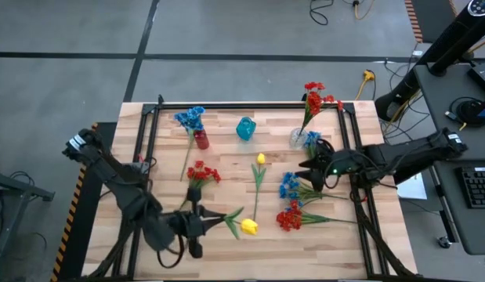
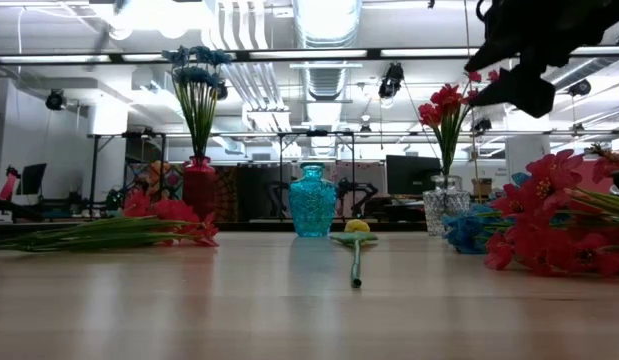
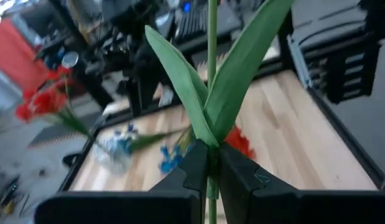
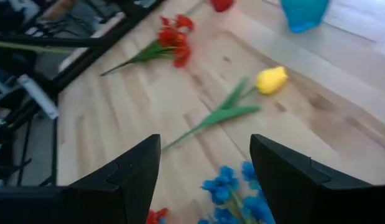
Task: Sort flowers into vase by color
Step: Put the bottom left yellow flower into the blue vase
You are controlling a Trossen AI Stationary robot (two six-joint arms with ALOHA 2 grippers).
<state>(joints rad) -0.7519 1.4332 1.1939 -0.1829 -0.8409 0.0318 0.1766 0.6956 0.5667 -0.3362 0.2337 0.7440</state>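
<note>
My left gripper (image 1: 201,225) (image 3: 211,157) is over the table's near left part, shut on a yellow tulip (image 1: 248,227). My right gripper (image 1: 309,168) (image 4: 204,149) hangs open and empty, above the blue spray (image 1: 289,186). At the back stand a red vase (image 1: 200,140) holding blue flowers (image 1: 190,117), a teal vase (image 1: 245,128), and a clear vase (image 1: 298,138) holding red flowers (image 1: 313,97). Flat on the boards lie a second yellow tulip (image 1: 260,160), a red spray (image 1: 201,172) at the left, and another red spray (image 1: 289,216) at the right. My left gripper pinches the tulip's green stem (image 3: 211,175) between its two fingers, just below where the two long leaves (image 3: 211,93) branch off. The fingers reach roughly level toward the table's right. Stem, leaves and bloom stick out beyond the fingertips, clear of the table.
A dark metal frame (image 1: 250,105) runs round the wooden table top. A few blue blooms (image 1: 311,139) lie beside the clear vase. Bare boards (image 1: 226,149) lie in front of the teal vase. Desks and cables stand beyond the table's right edge.
</note>
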